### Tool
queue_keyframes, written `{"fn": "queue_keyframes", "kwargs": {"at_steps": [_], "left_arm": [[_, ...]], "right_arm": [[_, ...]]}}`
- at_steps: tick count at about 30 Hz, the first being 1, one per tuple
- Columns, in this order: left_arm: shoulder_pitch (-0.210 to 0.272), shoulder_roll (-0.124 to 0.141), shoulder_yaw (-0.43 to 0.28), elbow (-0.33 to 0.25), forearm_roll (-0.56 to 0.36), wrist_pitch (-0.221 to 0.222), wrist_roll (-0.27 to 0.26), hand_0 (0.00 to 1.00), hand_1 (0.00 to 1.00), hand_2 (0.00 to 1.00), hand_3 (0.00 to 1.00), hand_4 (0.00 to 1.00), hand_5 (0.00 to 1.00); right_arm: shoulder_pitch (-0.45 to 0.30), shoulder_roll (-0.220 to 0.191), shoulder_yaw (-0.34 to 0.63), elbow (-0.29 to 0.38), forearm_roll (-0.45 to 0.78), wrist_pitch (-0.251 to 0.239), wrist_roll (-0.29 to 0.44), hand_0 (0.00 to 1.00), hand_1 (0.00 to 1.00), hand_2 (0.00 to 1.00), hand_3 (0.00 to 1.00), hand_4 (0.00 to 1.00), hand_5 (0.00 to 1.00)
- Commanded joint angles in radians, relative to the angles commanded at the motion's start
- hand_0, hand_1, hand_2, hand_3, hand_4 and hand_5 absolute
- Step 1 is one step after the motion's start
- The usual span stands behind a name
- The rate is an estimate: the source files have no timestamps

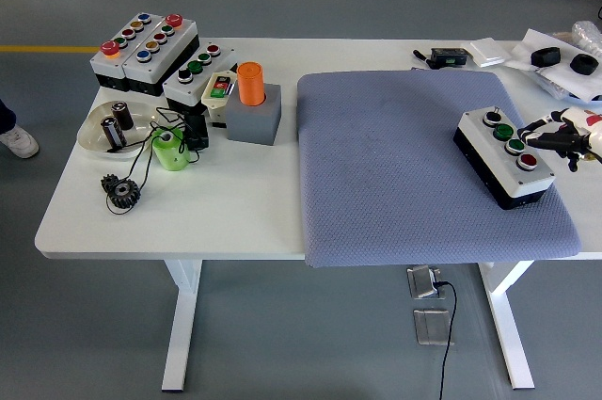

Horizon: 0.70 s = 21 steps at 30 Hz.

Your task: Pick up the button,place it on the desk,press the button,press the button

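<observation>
Button box (503, 156) on grey mat (414, 174); right robot hand (557, 136) beside it.

White-topped, black-sided button box (503, 157) flat on the grey mat, four buttons, seemingly black, green, green, red.

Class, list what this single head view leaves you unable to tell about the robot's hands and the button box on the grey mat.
- Right hand: cut off by the picture's right edge; its arm is unseen.
- Whether a fingertip touches the button box: too small to tell.
- Left hand: out of view entirely.
- Button box's far side: hidden by its own body.
- Box labels: too small to read.
</observation>
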Motion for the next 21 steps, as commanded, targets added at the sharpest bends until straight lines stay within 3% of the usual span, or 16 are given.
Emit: {"fn": "queue_keyframes", "kwargs": {"at_steps": [10,15,21], "left_arm": [[0.008,-0.002,0.004,0.0,0.006,-0.001,0.002,0.672,0.699,0.722,0.524,0.375,0.998],[0.012,-0.002,0.004,0.0,0.008,-0.002,0.002,0.672,0.701,0.722,0.524,0.375,0.998],[0.014,-0.002,0.0,0.0,0.019,-0.001,0.006,0.672,0.7,0.721,0.524,0.375,0.998]], "right_arm": [[-0.014,0.012,0.004,-0.012,-0.012,-0.01,0.006,0.126,0.002,0.076,0.715,0.607,0.604],[-0.038,0.005,0.072,0.01,0.009,-0.083,0.057,0.127,0.002,0.077,0.712,0.61,0.623],[-0.042,0.0,0.074,0.016,0.015,-0.094,0.065,0.134,0.002,0.081,0.711,0.611,0.63]]}}
